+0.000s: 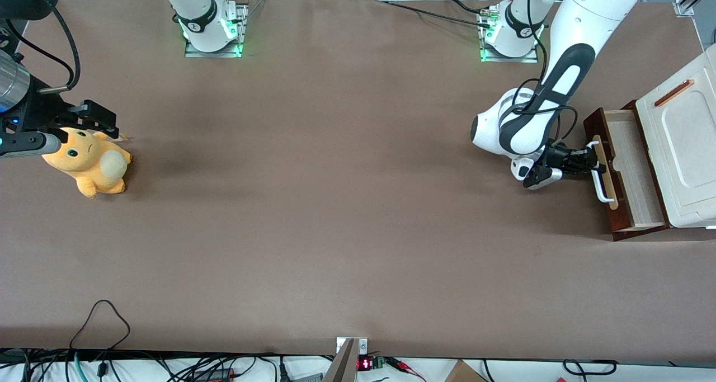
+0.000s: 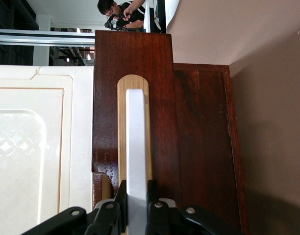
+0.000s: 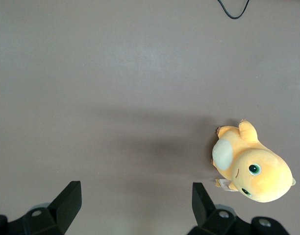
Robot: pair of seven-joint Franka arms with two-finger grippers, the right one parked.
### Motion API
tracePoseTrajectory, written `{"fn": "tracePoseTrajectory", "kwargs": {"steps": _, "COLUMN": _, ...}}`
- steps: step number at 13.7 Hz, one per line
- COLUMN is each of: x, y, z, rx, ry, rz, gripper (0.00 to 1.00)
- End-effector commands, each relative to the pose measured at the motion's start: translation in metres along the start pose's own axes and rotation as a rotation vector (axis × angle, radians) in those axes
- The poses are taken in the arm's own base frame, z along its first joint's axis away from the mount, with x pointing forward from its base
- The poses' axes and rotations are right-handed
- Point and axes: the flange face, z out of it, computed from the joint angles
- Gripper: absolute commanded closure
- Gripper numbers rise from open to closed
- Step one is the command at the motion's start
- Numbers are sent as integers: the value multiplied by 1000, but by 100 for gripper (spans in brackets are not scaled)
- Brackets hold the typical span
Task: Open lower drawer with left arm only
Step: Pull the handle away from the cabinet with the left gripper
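Nearest the front camera, along the bottom edge of the frame, loose black cables (image 1: 100, 315) trail off the table's (image 1: 335, 214) edge, and a small red readout (image 1: 364, 363) glows at bottom centre; its characters are too small to read. No brand or label is legible on anything else.

Farther up, at centre right, the gripper (image 1: 587, 159) is at the front of the lower drawer (image 1: 629, 169), closed on the white loop handle (image 1: 599, 175). The wrist view shows why the hold looks as it does: the black fingers (image 2: 121, 201) pinch the white bar (image 2: 137, 161) from both sides, with the pale wood strip (image 2: 121, 122) and the dark reddish-brown front (image 2: 160, 107) just past it. Gripping the loop crosswise gives a firm purchase for a straight pull along the drawer's travel.

The drawer itself sits at the right of the frame, already drawn partway out from under the white moulded top (image 1: 685, 147), its pale wood inside open to view. I judge the opening well along, though perhaps not at full travel.

The left arm (image 1: 554, 91) reaches down from its base (image 1: 506, 35) at upper right, bent low so the wrist lies level with the handle.

At the left of the frame, toward the parked arm's end, an orange plush toy (image 1: 89, 161) lies well apart from the work.
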Motion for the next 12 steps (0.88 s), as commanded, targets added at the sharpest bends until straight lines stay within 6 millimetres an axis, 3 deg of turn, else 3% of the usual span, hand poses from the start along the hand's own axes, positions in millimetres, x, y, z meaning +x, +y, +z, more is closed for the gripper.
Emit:
{"fn": "tracePoseTrajectory", "kwargs": {"steps": 1, "x": 30, "y": -13, "z": -46, "rx": -43, "ry": 112, "rz": 33, "gripper": 100}}
{"fn": "tracePoseTrajectory", "kwargs": {"steps": 10, "x": 30, "y": -13, "z": -48, "rx": -45, "ry": 115, "rz": 34, "gripper": 100}}
{"fn": "tracePoseTrajectory", "kwargs": {"steps": 12, "x": 31, "y": -12, "z": -58, "rx": -54, "ry": 130, "rz": 35, "gripper": 100}}
